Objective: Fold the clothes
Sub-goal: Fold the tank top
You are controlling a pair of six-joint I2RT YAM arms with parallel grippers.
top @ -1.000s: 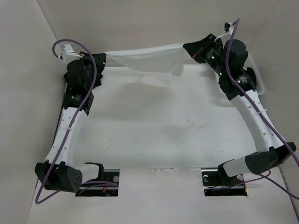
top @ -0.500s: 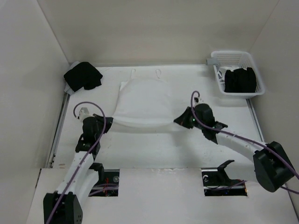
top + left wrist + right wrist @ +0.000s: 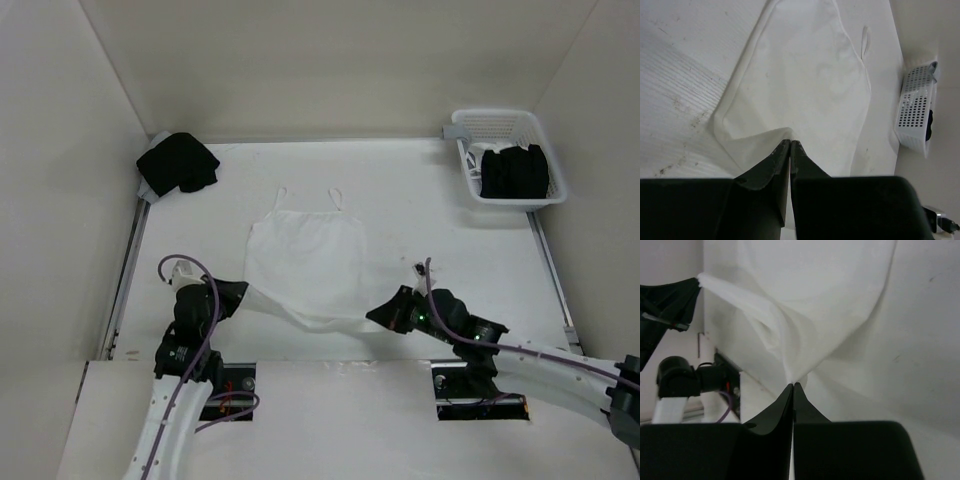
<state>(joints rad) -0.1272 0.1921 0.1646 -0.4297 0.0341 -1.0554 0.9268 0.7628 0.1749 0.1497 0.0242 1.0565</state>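
Note:
The clothes are a thin white camisole spread on the table, with two narrow straps pointing to the far side. Its near hem is lifted between my two grippers. My left gripper is shut on the hem's left corner, seen up close as white cloth pinched at the gripper. My right gripper is shut on the hem's right corner, where the cloth runs taut from the gripper. The hem sags between them.
A black garment lies bunched at the far left corner. A white lattice basket with black clothes inside stands at the far right, also showing as a basket in the left wrist view. Walls close in the table on three sides.
Both grippers have pulled the hem from the far side toward the near edge and down. The camisole now lies stretched flat with its straps at the far end.

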